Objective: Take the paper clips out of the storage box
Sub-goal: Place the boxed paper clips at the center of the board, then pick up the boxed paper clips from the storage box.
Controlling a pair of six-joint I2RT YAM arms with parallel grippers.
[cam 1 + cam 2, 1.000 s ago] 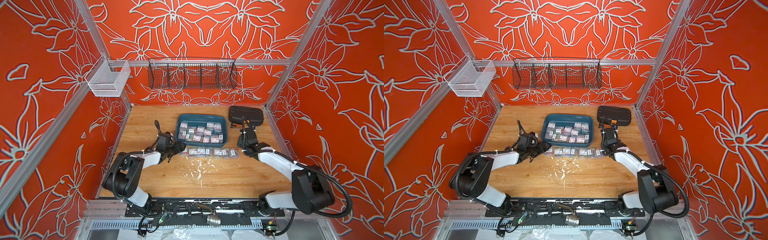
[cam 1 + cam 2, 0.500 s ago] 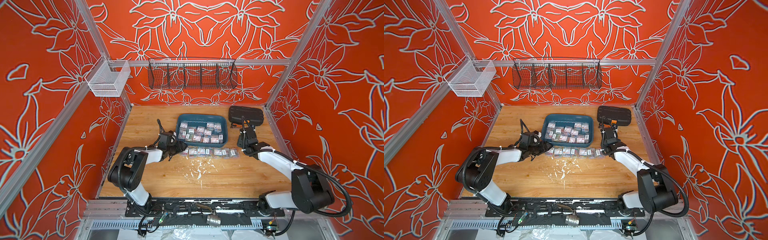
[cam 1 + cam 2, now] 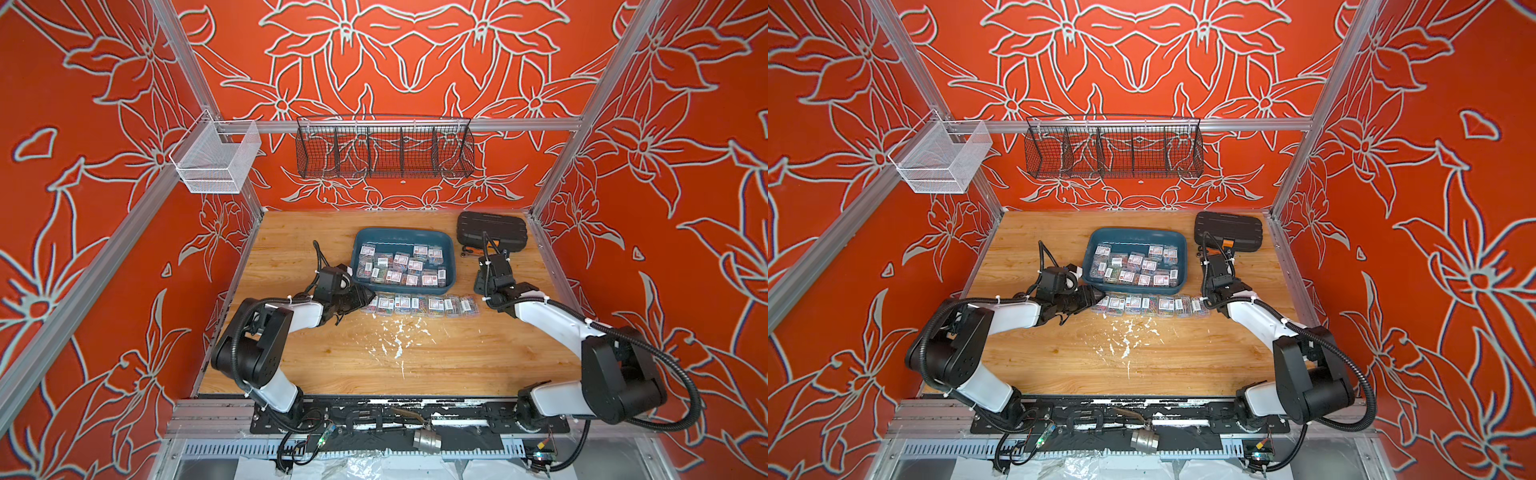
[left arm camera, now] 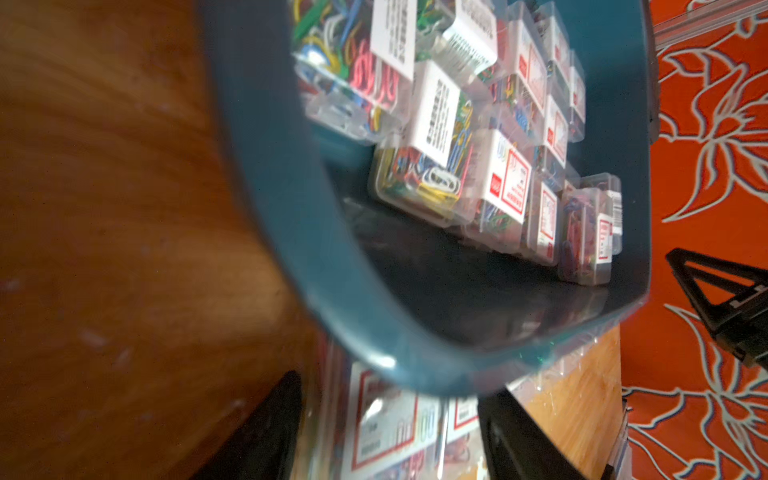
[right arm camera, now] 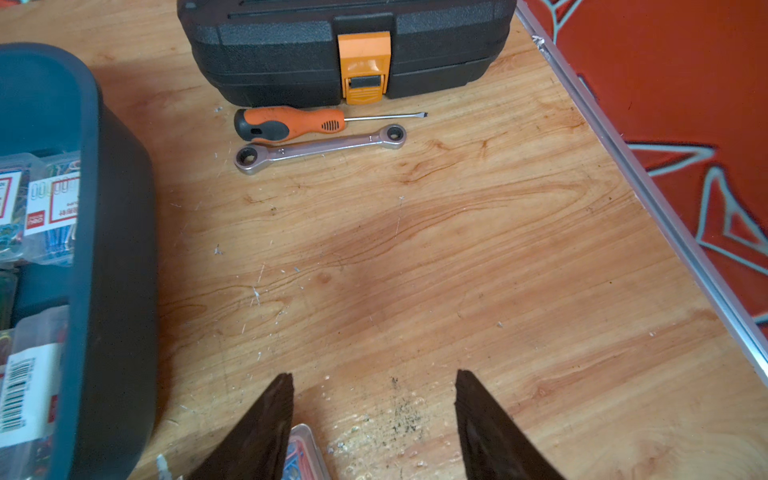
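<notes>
Our left gripper has pushed forward to the end of the row of paper clips on the table, the storage box just beyond its tips and still well stocked: emptying is far from done. The left wrist view shows a clip box between its fingers; pinched or freed, we cannot tell. The right wrist view shows the right gripper parted, empty.
</notes>
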